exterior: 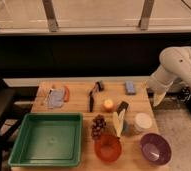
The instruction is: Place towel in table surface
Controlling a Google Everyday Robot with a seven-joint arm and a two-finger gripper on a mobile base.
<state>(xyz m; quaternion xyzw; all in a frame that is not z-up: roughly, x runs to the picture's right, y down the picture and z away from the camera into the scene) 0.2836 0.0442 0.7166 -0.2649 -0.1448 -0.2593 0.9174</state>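
Note:
The towel (55, 97) is a crumpled grey-blue cloth lying on the far left part of the wooden table (79, 112), next to an orange-red object (66, 93). My gripper (158, 98) hangs from the white arm (178, 67) at the table's right edge, pointing down, far from the towel and holding nothing that I can see.
A green tray (46, 140) fills the front left. An orange bowl (108, 147), a purple bowl (155, 148), a white cup (142, 121), grapes (98, 125), a blue sponge (130, 87), a small orange fruit (108, 104) and a black tool (92, 95) stand across the table.

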